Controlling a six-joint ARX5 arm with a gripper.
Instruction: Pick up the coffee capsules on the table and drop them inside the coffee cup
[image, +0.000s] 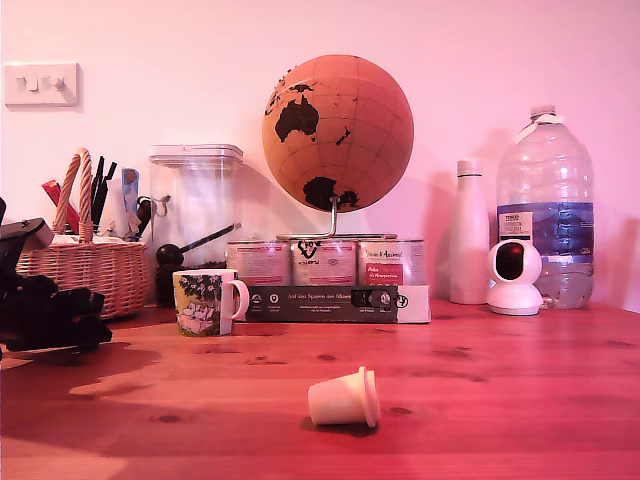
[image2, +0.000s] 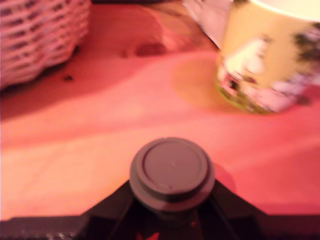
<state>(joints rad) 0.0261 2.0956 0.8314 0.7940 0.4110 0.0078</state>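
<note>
- gripper pinching dark capsule — low over table, beside coffee cup
- lift clear above rim, centre over mouth, then release
- cream capsule lies sideways, well apart

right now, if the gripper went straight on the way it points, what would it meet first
Probably nothing at first: the gripper, holding a dark round capsule, points at bare red-brown wooden table in the gap between the woven wicker basket and the yellow printed ceramic mug. Depth is unclear.

Open table btwn gripper & mug; basket crowds behind.
</note>
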